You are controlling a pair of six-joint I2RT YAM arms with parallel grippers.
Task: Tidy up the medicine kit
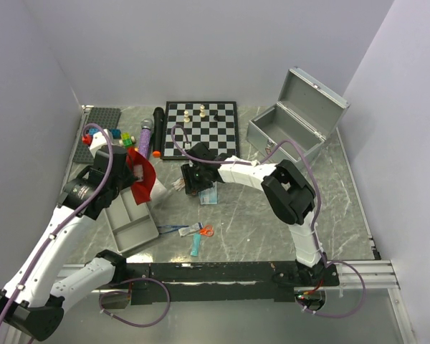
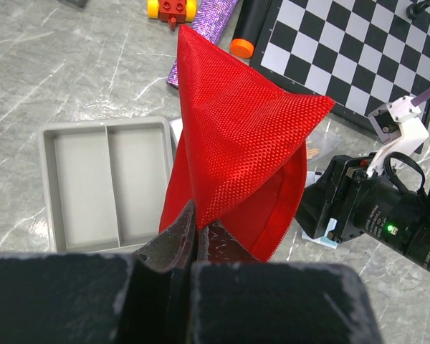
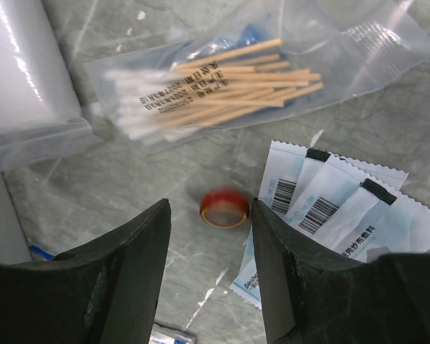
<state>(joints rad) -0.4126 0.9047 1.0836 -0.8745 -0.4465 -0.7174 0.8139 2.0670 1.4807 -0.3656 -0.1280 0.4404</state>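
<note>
The medicine kit (image 1: 295,123), a silver-grey metal case, stands with its lid up at the back right. My left gripper (image 2: 197,216) is shut on an edge of a red fabric pouch (image 2: 236,136), which hangs lifted over the table beside the grey divided tray (image 2: 54,179). My right gripper (image 3: 209,211) is open low over the table's middle. A small red tape roll (image 3: 224,207) lies between its fingers, close to the right one and blurred. White sachets (image 3: 337,208) lie under the right finger. A clear bag of cotton swabs (image 3: 222,86) lies just beyond.
A chessboard (image 1: 201,129) with a few pieces lies at the back centre. A purple glitter tube (image 1: 145,137), a black marker (image 1: 158,132) and toy bricks (image 1: 107,136) lie at the back left. Scissors and small packets (image 1: 197,233) rest near the front.
</note>
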